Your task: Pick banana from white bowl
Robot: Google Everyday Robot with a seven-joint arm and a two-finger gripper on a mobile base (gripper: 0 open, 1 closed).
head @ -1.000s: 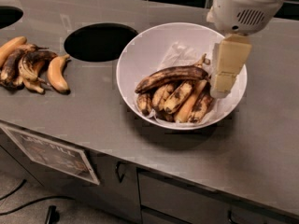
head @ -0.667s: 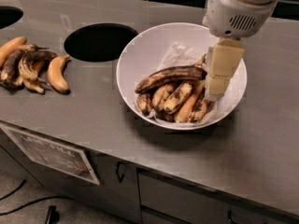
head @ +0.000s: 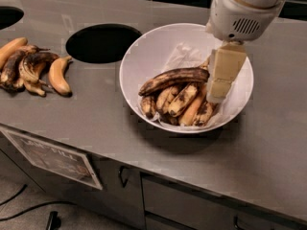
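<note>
Poised with the gripper (head: 217, 96) in the right of the white bowl (head: 139, 56), by the end of the banana (head: 175, 77) (clenched or released: cannot tell). Not lifted yet, lying across shorter bananas (head: 181, 102); grasping and raising left to do.

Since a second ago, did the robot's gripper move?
Yes. The gripper slid slightly left, away from the white bowl's right rim, toward the banana.

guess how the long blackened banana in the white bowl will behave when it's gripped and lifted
Its mostly dark skin suggests the banana is soft, so it may squash or sag. It lies atop other bananas in the white bowl, so those probably shift. The end effector hangs at one end of it.
</note>
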